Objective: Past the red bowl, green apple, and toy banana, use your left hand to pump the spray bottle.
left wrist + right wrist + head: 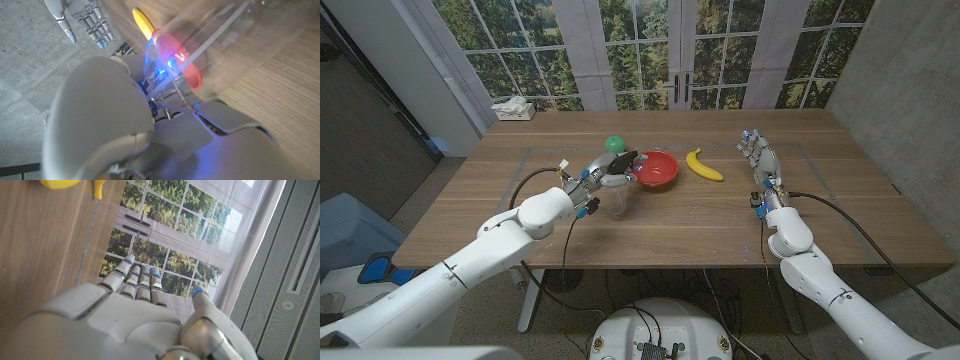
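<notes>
Spray bottle (618, 205): top hidden under left hand (610, 170); blurred in left wrist view.
Toy banana (75, 184): cut by frame edge in right wrist view.
Green apple (614, 144): partly hidden behind fingers.

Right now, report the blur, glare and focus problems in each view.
Head view: sharp and evenly lit, though the clear spray bottle under the left hand is faint. Left wrist view: the bottle is a close, blurred smear; blue glow tints the red bowl. Right wrist view: right hand slightly soft, windows bright.
</notes>
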Available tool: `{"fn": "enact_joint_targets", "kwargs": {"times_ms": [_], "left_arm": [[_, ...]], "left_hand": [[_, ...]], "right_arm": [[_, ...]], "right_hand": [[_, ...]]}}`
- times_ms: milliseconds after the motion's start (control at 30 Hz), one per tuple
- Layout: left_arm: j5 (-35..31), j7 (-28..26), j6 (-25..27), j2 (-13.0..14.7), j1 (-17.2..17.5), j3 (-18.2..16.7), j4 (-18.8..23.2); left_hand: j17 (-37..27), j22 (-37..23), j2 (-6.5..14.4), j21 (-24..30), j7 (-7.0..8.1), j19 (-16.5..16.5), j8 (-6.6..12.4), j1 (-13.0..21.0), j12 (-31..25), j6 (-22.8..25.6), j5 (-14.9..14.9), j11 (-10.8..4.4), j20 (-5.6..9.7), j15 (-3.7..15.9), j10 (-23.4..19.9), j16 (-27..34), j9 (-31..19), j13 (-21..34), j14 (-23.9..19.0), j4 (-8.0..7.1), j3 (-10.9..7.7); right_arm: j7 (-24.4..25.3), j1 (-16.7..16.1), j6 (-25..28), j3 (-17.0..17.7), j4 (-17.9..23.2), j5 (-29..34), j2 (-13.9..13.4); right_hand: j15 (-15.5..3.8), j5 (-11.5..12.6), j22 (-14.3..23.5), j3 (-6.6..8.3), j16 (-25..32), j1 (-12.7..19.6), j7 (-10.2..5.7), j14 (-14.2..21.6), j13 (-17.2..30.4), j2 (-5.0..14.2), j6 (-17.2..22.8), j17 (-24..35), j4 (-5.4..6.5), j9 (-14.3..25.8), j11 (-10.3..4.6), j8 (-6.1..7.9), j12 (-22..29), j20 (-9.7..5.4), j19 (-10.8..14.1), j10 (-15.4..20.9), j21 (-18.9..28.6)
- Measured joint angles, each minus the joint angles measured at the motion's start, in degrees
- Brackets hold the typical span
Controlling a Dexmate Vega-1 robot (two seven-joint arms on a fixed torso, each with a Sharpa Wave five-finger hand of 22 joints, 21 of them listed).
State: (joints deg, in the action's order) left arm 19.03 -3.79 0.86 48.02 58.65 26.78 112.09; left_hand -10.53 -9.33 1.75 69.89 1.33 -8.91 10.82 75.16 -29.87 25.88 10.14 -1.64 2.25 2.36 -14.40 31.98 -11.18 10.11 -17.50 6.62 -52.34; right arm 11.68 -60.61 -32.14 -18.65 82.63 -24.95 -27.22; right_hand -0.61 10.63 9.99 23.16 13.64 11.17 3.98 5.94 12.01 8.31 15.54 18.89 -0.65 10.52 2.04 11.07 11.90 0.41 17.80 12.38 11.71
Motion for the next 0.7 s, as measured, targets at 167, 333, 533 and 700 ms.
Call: {"fn": "enact_joint_targets", "kwargs": {"times_ms": [167, 333, 533, 700], "left_arm": [[-1.1, 0.0, -1.5, -0.8, 0.4, 0.6, -1.6], [-2.1, 0.0, -2.9, -1.2, 0.6, 0.8, -2.7], [-3.2, 0.0, -4.5, -1.5, 0.6, 1.0, -3.2], [-4.0, 0.1, -6.1, -2.5, 0.8, 1.4, -5.3]], "left_hand": [[0.0, 0.0, 0.0, 0.0, -0.16, 0.2, 0.0, 0.0, 0.4, -0.7, 0.0, 0.0, -0.21, 0.0, 0.0, -0.3, 0.0, 0.0, 0.0, 0.18, 0.04], [0.0, 0.0, 0.0, 0.0, 0.27, 0.8, -0.23, 0.0, 1.5, -1.7, 0.0, -0.09, -0.2, -0.07, 1.0, -1.1, 0.0, 0.0, 0.6, 1.02, 0.55], [0.0, -0.2, 0.8, 0.0, 0.52, 0.8, -0.45, -0.8, 2.1, -3.2, 0.0, 0.32, -0.2, -0.09, 1.7, -1.5, 0.3, 0.0, 0.5, 2.18, 0.51], [0.0, -0.2, 1.1, 0.0, 0.53, 1.1, -0.45, -2.3, 2.7, -4.0, 0.0, 0.0, 0.1, 0.1, 2.1, -1.8, 0.3, 0.0, 0.7, 4.03, -0.38]], "right_arm": [[-0.2, 0.1, 0.1, 0.0, 0.0, 0.2, 0.0], [-0.3, 0.2, 0.1, -0.1, -0.1, 0.2, 0.0], [-0.3, 0.3, 0.0, -0.1, -0.3, 0.2, 0.0], [-0.3, 0.4, -0.1, -0.1, -0.3, 0.5, 0.0]], "right_hand": [[0.0, 0.0, 0.0, -0.07, 0.0, 0.0, 0.0, 0.0, 0.0, 0.0, 0.0, 0.0, -0.07, 0.0, 0.0, 0.0, 0.0, 0.0, 0.0, 0.0, 0.0], [0.0, 0.0, 0.0, -0.07, 0.0, 0.0, 0.0, 0.0, 0.0, 0.0, 0.0, 0.0, -0.07, 0.0, 0.0, 0.0, 0.0, 0.0, 0.0, 0.0, 0.0], [0.0, 0.0, 0.0, -0.07, 0.0, 0.0, 0.0, 0.0, 0.0, 0.0, 0.0, 0.0, -0.06, 0.0, 0.0, 0.0, 0.0, 0.0, 0.0, 0.0, 0.0], [0.0, 0.0, 0.0, -0.06, 0.0, 0.0, 0.0, 0.0, -0.3, 0.0, 0.0, 0.0, -0.06, 0.0, 0.0, 0.0, 0.0, 0.0, 0.0, 0.0, 0.0]]}}
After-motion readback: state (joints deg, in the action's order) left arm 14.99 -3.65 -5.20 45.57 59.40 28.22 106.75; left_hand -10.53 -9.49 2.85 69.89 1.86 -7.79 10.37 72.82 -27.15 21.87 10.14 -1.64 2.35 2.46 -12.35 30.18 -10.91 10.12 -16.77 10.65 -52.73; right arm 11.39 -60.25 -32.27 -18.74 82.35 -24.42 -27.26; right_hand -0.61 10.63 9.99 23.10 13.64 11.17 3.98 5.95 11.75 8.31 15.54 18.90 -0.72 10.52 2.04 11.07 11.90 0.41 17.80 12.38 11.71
